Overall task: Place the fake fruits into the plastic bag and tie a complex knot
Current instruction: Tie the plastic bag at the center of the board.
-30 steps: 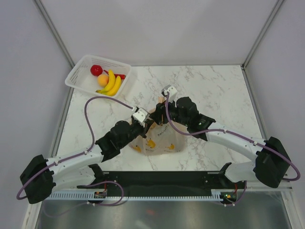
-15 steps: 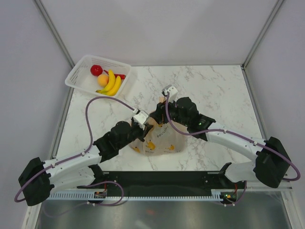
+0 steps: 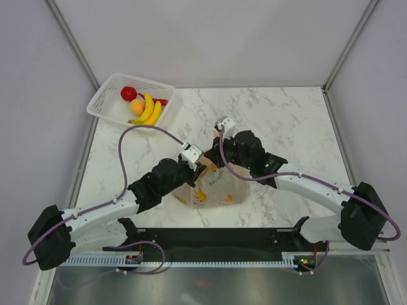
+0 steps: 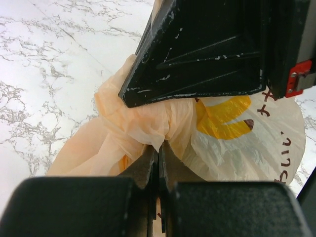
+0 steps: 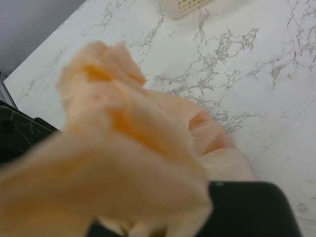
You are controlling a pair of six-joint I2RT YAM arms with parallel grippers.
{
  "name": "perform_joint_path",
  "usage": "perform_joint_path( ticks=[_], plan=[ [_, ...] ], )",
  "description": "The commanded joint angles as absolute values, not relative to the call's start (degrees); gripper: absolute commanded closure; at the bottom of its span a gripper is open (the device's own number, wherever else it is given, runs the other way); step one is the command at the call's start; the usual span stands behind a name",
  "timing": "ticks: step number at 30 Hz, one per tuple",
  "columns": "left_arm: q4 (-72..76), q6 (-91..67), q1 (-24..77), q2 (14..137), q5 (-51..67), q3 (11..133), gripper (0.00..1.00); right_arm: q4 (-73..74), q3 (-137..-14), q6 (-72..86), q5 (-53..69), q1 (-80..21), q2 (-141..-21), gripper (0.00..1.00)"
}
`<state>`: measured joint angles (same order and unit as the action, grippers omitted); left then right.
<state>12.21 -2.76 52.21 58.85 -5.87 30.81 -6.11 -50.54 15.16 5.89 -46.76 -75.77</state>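
Observation:
The plastic bag [image 3: 215, 186], peach with yellow fruit prints, lies on the marble between the two arms. My left gripper [image 4: 159, 148] is shut on a gathered fold of its peach plastic [image 4: 143, 121]. The right gripper [image 3: 214, 159] hangs just beyond it, its black body filling the top of the left wrist view. In the right wrist view blurred bag plastic [image 5: 123, 148] is bunched over the jaws and hides them. I cannot tell whether the gather is a knot. Fake fruits lie in the basket: a red apple [image 3: 129, 93], a peach [image 3: 137, 106], bananas [image 3: 150, 110] and a red chili [image 3: 163, 101].
The white lattice basket [image 3: 107, 103] stands at the table's far left corner; its corner [image 5: 190, 5] shows at the top of the right wrist view. Grey walls enclose the table on three sides. Purple cables arch over both arms.
The right gripper has closed on the bag's top. My left arm has barely moved, still pinching the plastic. The basket fruits have not moved.

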Motion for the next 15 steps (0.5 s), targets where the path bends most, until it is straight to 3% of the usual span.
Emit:
perform_joint_path(
  ticks=[1,15],
  plan=[
    [13.18,-3.25,52.12,58.63,-6.33,33.14,0.98,-5.89,-54.22,13.80,9.31,-48.59,-74.44,1.00],
    [2.65,-9.31,52.29,40.97,-7.47,33.31,0.98,-0.09,-67.23,14.85,10.64,-56.33,-73.22,1.00]
  ],
)
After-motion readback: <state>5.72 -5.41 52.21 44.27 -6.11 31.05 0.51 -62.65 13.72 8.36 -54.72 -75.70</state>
